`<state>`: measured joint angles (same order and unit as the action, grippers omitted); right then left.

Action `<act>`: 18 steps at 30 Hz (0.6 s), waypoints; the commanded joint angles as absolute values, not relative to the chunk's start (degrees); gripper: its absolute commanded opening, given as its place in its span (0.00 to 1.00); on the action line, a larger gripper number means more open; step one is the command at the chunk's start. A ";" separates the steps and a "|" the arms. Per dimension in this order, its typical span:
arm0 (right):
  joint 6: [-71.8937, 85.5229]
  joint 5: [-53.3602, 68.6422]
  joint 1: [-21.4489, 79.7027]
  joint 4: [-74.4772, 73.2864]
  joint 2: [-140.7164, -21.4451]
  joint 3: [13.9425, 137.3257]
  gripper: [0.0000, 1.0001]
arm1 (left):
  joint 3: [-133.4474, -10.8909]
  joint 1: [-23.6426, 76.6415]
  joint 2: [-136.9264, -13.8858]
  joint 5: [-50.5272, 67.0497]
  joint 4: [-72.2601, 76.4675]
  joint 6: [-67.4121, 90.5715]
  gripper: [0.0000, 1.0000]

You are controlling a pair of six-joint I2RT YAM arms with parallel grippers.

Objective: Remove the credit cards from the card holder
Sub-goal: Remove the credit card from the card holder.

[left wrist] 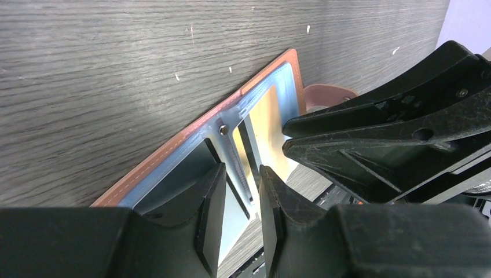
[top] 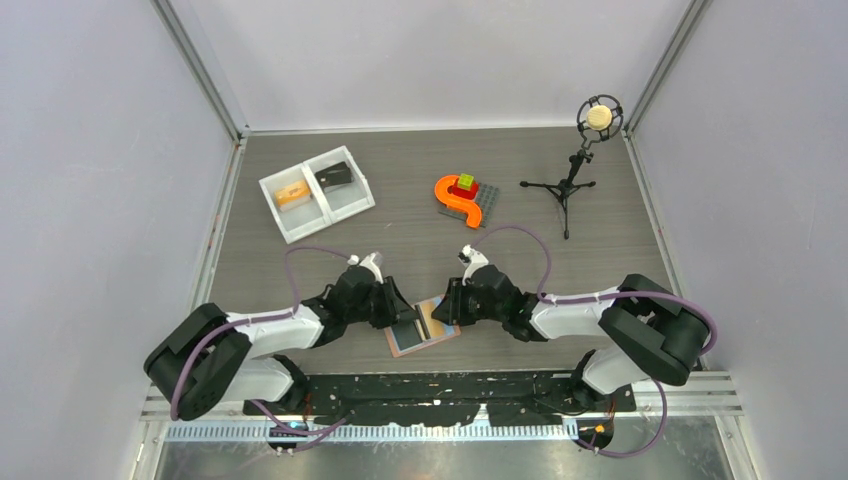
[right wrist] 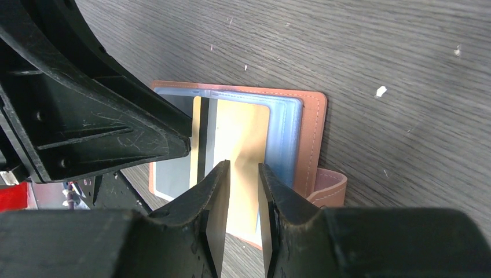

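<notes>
The card holder (top: 423,338) lies spread open at the lower centre of the overhead view, with a gold credit card (right wrist: 246,133) and a dark grey credit card (left wrist: 182,171) in its blue pockets. The right gripper (right wrist: 244,171) hangs directly over the gold card, jaws narrowly apart. The left gripper (left wrist: 241,174) sits at the fold, its gap just as narrow; whether it pinches anything cannot be told. With the arms nose to nose, fingers could collide, or a pull could drag the whole holder.
</notes>
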<state>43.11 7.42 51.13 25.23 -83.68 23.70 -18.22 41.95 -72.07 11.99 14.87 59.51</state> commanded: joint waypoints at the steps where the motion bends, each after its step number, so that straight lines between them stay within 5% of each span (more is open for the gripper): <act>1: 43.77 7.65 51.06 23.30 -84.83 22.59 0.32 | -18.97 42.74 -73.82 10.75 17.82 60.02 0.30; 13: 44.20 7.80 51.06 23.76 -84.38 22.15 0.31 | -18.51 43.07 -76.34 15.64 24.58 64.69 0.25; 18: 44.34 7.33 51.06 23.31 -84.24 22.24 0.31 | -16.81 43.07 -76.13 16.96 28.26 67.20 0.00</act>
